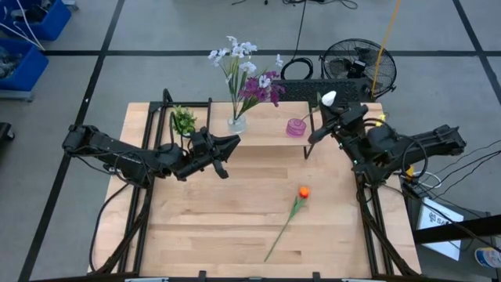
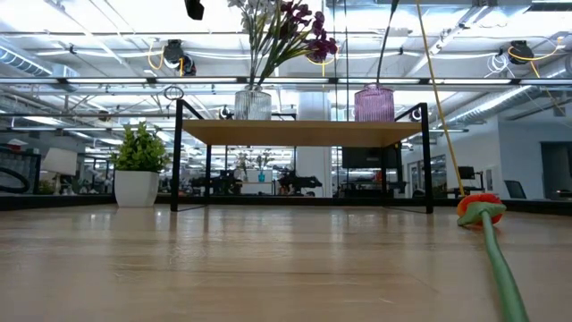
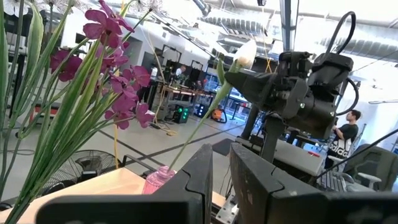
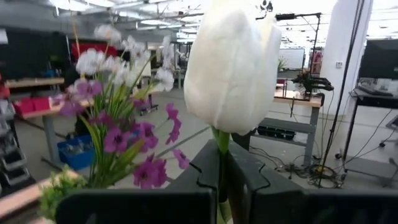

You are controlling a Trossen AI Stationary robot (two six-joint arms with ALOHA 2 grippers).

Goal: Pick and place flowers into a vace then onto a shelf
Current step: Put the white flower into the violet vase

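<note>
The shelf [image 1: 266, 131] [image 2: 295, 132] stands at the table's far side. On it a clear vase [image 1: 237, 121] [image 2: 253, 104] holds the purple bunch [image 1: 262, 88] and white spray [image 1: 235, 53]. A pink vase [image 1: 296, 127] [image 2: 374, 103] stands beside it. My right gripper [image 1: 327, 110] [image 4: 222, 163] is above the shelf's right end, shut on the white bud's [image 1: 329, 98] [image 4: 233, 68] stem. The orange bloom [image 1: 303, 192] [image 2: 478, 207] lies flat on the table. My left gripper [image 1: 228, 153] [image 3: 222, 155] hovers before the shelf, open by a narrow gap, touching nothing. My right gripper pinches the white bud's green stem [image 4: 222, 146] between its two fingers, just below the bloom. The fingers lie across the stem. The bud stands above the fingers, and the stem [image 3: 205, 118] slants down from them to the pink vase's mouth [image 3: 163, 171].
A small potted plant [image 1: 184, 119] [image 2: 138, 170] stands beside the shelf's left end. A floor fan [image 1: 356, 66] and a yellow cord [image 1: 383, 47] are beyond the far right corner. The table's near half holds only the orange flower.
</note>
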